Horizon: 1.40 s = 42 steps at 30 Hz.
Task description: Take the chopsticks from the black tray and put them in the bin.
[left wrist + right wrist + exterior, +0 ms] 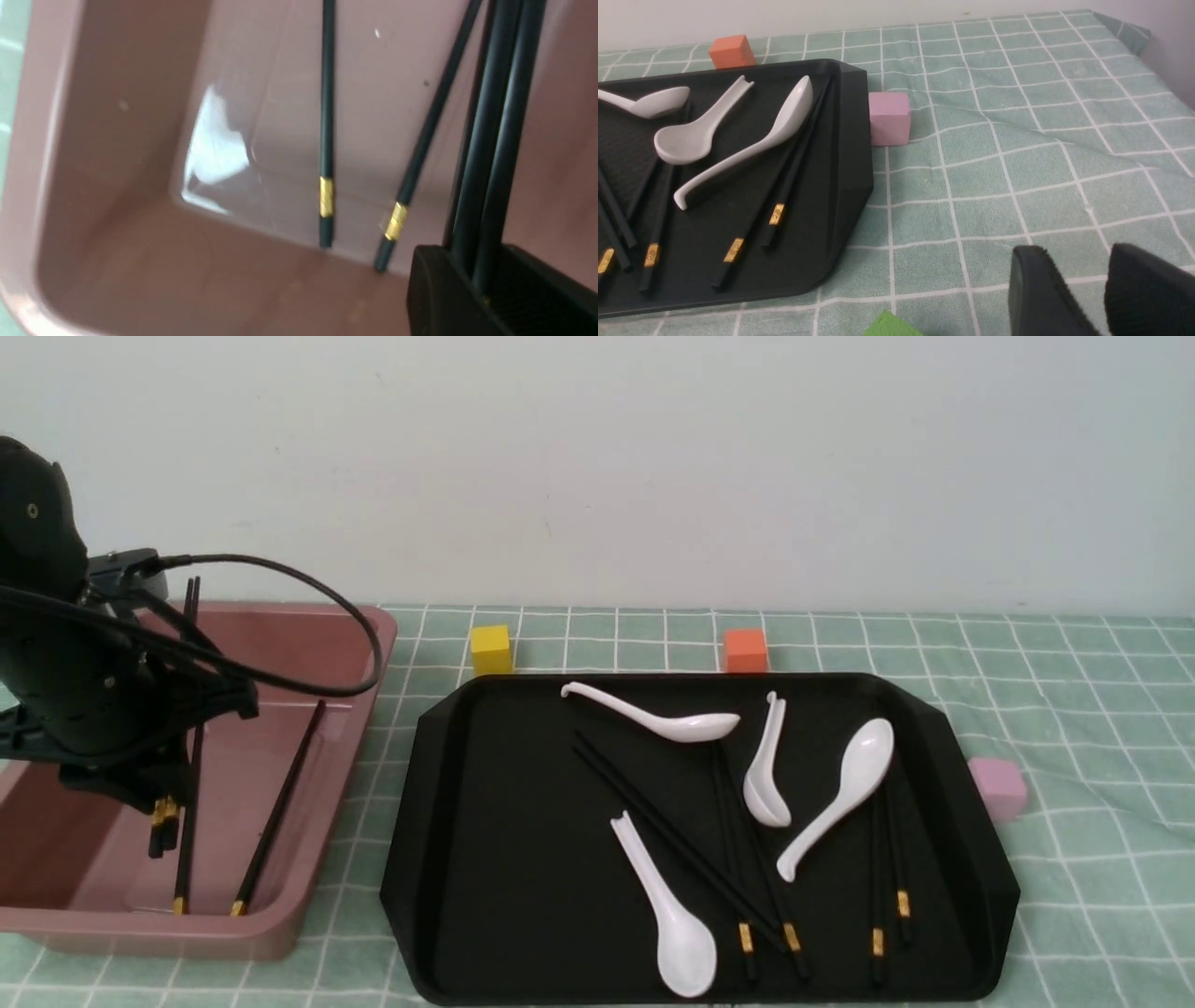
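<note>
- Front view: the left gripper [164, 791] is over the bin [327, 821], with a pair of chopsticks [162, 826] hanging out of it, gold bands low. Two more chopsticks [280, 812] lie in the bin. If the pair is let go too high, it could bounce or land crosswise on those two.
- Also there, a loose cable [322, 689] loops from the left arm [84, 672] above the bin – it might snag on the rim as the arm swings back.
- The other chopsticks [667, 821] are in the black tray [523, 896], among white spoons [688, 943]. Some run under or close against a spoon, so a careless grab could drag or tip one.
- Left wrist view: the left gripper is clamped on two sticks side by side. Being thin and round, they could roll against each other in the grip, and one might drop before the other. The bin's wall is near, so a tilted release could leave an end propped on it.
- Right wrist view: the right gripper [1083, 280] has its fingers apart with nothing between them, beyond the tray's side. Reaching in low from there, it could knock the raised rim or the pink block [890, 119] just beside it.
</note>
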Motion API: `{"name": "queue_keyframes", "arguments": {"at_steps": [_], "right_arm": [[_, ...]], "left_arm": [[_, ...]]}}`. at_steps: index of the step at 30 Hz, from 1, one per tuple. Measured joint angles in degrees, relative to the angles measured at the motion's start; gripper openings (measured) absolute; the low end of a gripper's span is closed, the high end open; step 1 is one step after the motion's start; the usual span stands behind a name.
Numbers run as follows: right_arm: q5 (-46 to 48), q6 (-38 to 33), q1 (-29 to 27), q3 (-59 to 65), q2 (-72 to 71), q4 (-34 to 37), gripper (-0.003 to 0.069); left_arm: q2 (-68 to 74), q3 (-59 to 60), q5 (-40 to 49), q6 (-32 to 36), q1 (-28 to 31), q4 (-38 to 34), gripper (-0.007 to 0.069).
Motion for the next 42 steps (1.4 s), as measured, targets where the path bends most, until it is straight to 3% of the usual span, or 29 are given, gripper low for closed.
{"name": "queue_keyframes", "arguments": {"at_steps": [6, 10, 14, 16, 19, 22, 24, 35, 42], "right_arm": [[0.0, 0.0, 0.0, 0.0, 0.0, 0.0, 0.0240], [0.0, 0.0, 0.0, 0.0, 0.0, 0.0, 0.0240], [0.0, 0.0, 0.0, 0.0, 0.0, 0.0, 0.0240], [0.0, 0.0, 0.0, 0.0, 0.0, 0.0, 0.0240], [0.0, 0.0, 0.0, 0.0, 0.0, 0.0, 0.0240], [0.0, 0.0, 0.0, 0.0, 0.0, 0.0, 0.0240], [0.0, 0.0, 0.0, 0.0, 0.0, 0.0, 0.0240], [0.0, 0.0, 0.0, 0.0, 0.0, 0.0, 0.0240], [0.0, 0.0, 0.0, 0.0, 0.0, 0.0, 0.0240]], "left_arm": [[4.0, 0.2, -0.7, -0.3, 0.0, 1.6, 0.0143], [3.8, 0.1, 0.4, -1.1, 0.0, 1.5, 0.0259], [1.4, -0.1, 3.5, -1.1, 0.0, 1.2, 0.0311], [-1.0, -0.1, 5.1, -1.1, 0.0, 1.2, 0.0295], [-6.9, 0.6, 7.8, -0.6, 0.0, 1.1, 0.0201], [-15.6, 5.6, 7.9, 0.3, 0.0, 0.7, 0.0047], [-22.1, 10.9, 6.1, 0.6, 0.0, 0.1, -0.0013], [-65.9, 46.2, -23.2, 5.9, 0.0, -14.5, -0.0013], [-83.5, 53.3, -30.1, 6.3, 0.0, -18.6, -0.0013]]}}
